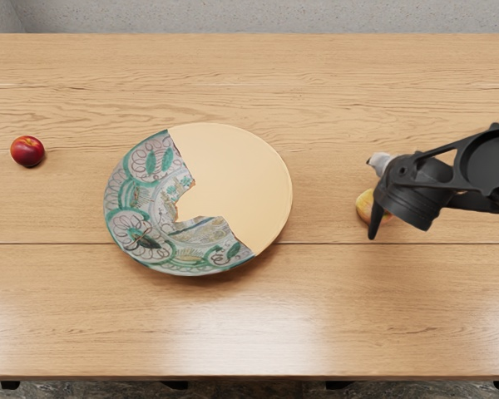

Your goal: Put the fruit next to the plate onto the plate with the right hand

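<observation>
Currently the right robot hand (406, 195) sits over the orange fruit (364, 205), its arm coming in from the right edge. Hand hides most of the fruit, only the left part shows. Can't tell if the hand is open or gripping. Fruit is on the counter (249, 307), right of the plate (233, 179), near but not touching. Plate rim is the nearest thing on that side. Red fruit (27, 151) lies far left, well apart from the plate.
</observation>
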You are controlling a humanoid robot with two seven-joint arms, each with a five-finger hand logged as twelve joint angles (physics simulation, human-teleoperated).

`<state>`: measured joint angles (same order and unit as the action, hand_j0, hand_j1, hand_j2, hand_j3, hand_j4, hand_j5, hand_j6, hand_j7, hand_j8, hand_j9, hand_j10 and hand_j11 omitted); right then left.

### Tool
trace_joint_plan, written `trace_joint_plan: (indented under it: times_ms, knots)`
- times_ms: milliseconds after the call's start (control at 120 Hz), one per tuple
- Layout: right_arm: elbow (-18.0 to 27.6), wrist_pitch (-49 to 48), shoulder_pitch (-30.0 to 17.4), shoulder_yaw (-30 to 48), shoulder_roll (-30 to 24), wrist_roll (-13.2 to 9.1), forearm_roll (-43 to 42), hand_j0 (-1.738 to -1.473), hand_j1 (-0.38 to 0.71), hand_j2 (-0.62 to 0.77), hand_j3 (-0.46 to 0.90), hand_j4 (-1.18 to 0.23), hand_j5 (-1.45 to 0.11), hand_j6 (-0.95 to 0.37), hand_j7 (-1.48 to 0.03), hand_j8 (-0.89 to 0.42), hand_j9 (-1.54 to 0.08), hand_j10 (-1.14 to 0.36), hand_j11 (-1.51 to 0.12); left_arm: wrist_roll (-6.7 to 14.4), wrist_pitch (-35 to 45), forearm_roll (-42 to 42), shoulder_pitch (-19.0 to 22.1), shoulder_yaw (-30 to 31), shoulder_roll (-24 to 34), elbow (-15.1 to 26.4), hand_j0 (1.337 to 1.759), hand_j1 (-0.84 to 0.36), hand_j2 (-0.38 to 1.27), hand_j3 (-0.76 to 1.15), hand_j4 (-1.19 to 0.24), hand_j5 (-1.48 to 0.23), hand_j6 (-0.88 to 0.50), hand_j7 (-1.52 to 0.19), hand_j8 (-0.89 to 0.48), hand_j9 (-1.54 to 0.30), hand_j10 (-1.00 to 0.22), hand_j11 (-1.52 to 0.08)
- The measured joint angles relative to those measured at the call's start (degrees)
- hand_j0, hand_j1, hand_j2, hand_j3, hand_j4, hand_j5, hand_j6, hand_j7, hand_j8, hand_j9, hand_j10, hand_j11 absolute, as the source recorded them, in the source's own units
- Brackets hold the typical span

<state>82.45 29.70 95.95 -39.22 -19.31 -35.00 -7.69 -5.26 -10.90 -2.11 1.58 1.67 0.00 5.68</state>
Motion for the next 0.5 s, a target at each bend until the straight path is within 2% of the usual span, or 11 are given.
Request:
trace_joint_plan:
  times_ms: [258,500]
  knots:
    - [-1.23,0.65,-0.98,-0.37,0.35,0.00,0.01,-1.658,-0.15,-0.03,0.00,-0.17,-0.22,-0.17,-0.22,-0.17,-0.22,-0.17,-0.22,0.02,0.00,0.02,0.00,0.00,0.00,0.03,1.658,0.35,0.00,0.00,0.00,0.00,0.00,0.00,0.00,0.00,0.00,0.00]
    - [-1.30,2.27,-1.19,-0.71,2.00,0.00,-0.03,-1.658,-0.10,-0.04,0.00,-0.21,-0.27,-0.21,-0.27,-0.21,-0.27,-0.21,-0.27,0.02,0.00,0.01,0.00,0.00,0.00,0.02,1.658,0.35,0.00,0.00,0.00,0.00,0.00,0.00,0.00,0.00,0.00,0.00]
